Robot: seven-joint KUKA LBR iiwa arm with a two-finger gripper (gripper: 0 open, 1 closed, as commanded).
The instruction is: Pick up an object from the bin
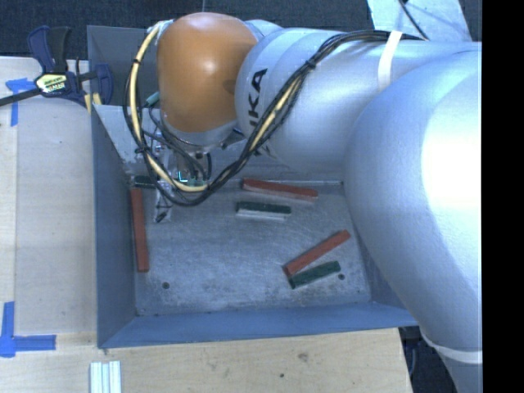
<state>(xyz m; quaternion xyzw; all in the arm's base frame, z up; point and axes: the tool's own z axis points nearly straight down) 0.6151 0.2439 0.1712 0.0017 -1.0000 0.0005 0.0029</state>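
Note:
My gripper (185,169) hangs under the arm's orange cover at the bin's far left corner, wrapped in cables. Just below and left of it a long red-brown stick (139,229) lies along the left wall. A short dark green piece (144,182) sits at that stick's far end, close by the gripper. I see nothing held in the gripper.
A red-brown stick (278,189) and a dark green stick (263,210) lie side by side mid-bin. Toward the near right, another red-brown stick (317,252) lies slanted beside a dark green one (315,274). The arm covers the bin's right side.

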